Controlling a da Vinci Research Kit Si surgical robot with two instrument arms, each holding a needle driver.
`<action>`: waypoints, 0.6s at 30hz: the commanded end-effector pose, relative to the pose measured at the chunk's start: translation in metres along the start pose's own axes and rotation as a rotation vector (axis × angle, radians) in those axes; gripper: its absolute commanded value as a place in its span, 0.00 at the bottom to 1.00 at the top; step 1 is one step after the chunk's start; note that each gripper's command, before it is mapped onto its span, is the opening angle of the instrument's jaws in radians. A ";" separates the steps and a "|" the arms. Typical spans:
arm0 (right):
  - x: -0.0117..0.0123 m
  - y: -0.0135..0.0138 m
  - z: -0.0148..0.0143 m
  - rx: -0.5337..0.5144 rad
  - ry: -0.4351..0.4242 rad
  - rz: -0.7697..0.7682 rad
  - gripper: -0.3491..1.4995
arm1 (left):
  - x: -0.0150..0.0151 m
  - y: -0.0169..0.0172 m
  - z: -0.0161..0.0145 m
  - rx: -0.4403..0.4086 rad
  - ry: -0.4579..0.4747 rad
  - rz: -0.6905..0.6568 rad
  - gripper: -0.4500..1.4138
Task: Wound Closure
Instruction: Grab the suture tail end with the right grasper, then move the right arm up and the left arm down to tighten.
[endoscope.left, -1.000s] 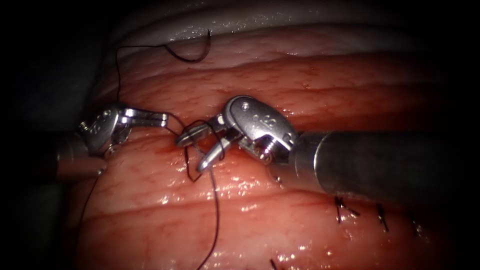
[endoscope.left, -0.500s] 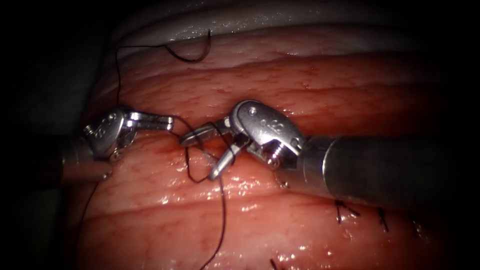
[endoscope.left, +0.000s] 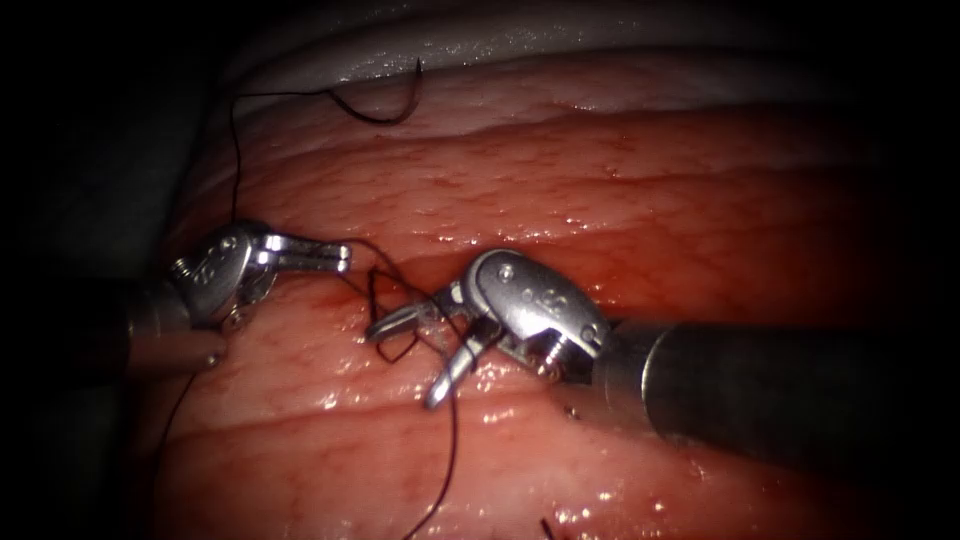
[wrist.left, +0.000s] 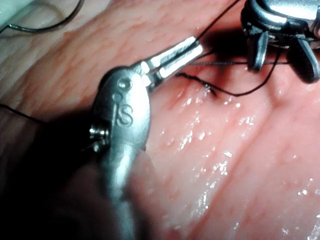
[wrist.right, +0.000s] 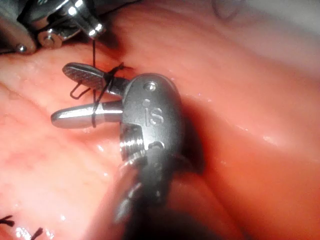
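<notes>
- The left tool (endoscope.left: 335, 257) is keeping its 2 jaws pressed together on the thread (endoscope.left: 447, 440), just left of the cut (endoscope.left: 440, 262) in the tissue (endoscope.left: 640, 190).
- The right tool (endoscope.left: 408, 352) is standing with its 2 jaws spread wide and clamping nothing; the thread is looping around both of them. Over the last second it has been sliding nearer and lower across the tissue.
- The needle (endoscope.left: 385, 108) is lying loose on the far part of the tissue, out of the flesh, held by neither tool.
- The left wrist view is showing the left tool (wrist.left: 180, 54) pinching the thread (wrist.left: 235, 93) at its very tip, with a taut strand running toward the right tool (wrist.left: 282, 57).
- The right wrist view is showing the strands crossing the right tool (wrist.right: 62, 95) and both of its spread jaws, plus finished stitches (wrist.right: 15, 226) on the tissue (wrist.right: 260, 90).
</notes>
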 end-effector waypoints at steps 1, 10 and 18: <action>-0.0002 0.0010 0.0006 0.000 0.002 0.000 0.53 | -0.0007 -0.0001 0.0002 -0.001 0.001 0.000 0.00; 0.0014 0.0036 0.0013 0.000 -0.006 0.051 0.00 | -0.0004 0.0004 0.0002 -0.004 0.000 -0.002 0.00; 0.0034 0.0070 -0.0008 -0.030 0.001 0.077 0.00 | 0.0009 0.0033 0.0003 -0.047 -0.023 0.005 0.00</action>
